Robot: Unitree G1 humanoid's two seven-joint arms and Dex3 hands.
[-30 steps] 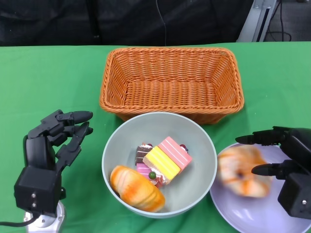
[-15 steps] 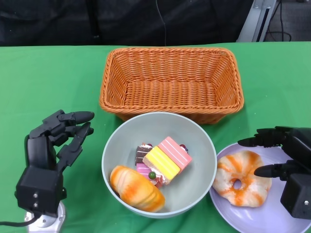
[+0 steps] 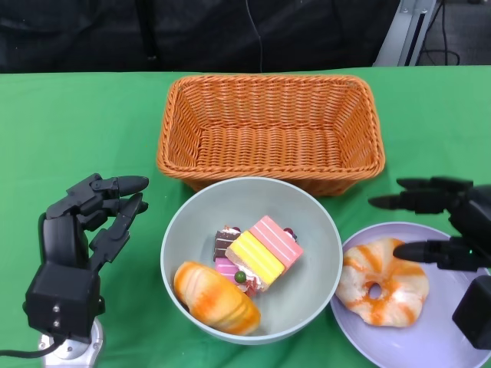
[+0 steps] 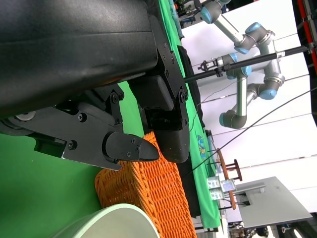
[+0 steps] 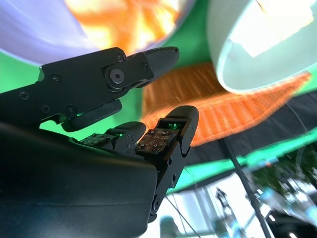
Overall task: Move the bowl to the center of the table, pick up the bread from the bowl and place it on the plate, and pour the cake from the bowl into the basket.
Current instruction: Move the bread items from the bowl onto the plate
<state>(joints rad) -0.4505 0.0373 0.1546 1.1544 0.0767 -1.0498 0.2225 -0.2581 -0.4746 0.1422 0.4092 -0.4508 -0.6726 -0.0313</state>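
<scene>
The pale grey-green bowl (image 3: 322, 230) sits at the table's middle front, holding a loaf-shaped bread (image 3: 216, 297) and a striped cake (image 3: 257, 251). A ring-shaped bread (image 3: 383, 282) lies on the lilac plate (image 3: 430, 345) at the front right. My right hand (image 3: 449, 230) hovers over the plate's right side, fingers spread, holding nothing. My left hand (image 3: 84, 222) stands open left of the bowl, apart from it. The orange wicker basket (image 3: 272, 126) sits empty behind the bowl. In the right wrist view the fingers (image 5: 124, 74) are apart, with bowl (image 5: 257, 44) and basket (image 5: 223, 109) beyond.
Green cloth covers the table (image 3: 69, 123). The basket's front wall nearly meets the bowl's far rim. The plate's left edge lies close to the bowl. A dark backdrop runs behind the table's far edge.
The ring-shaped bread dropped from my right hand and settled on the plate. The right hand then rose. The left hand stayed put.
</scene>
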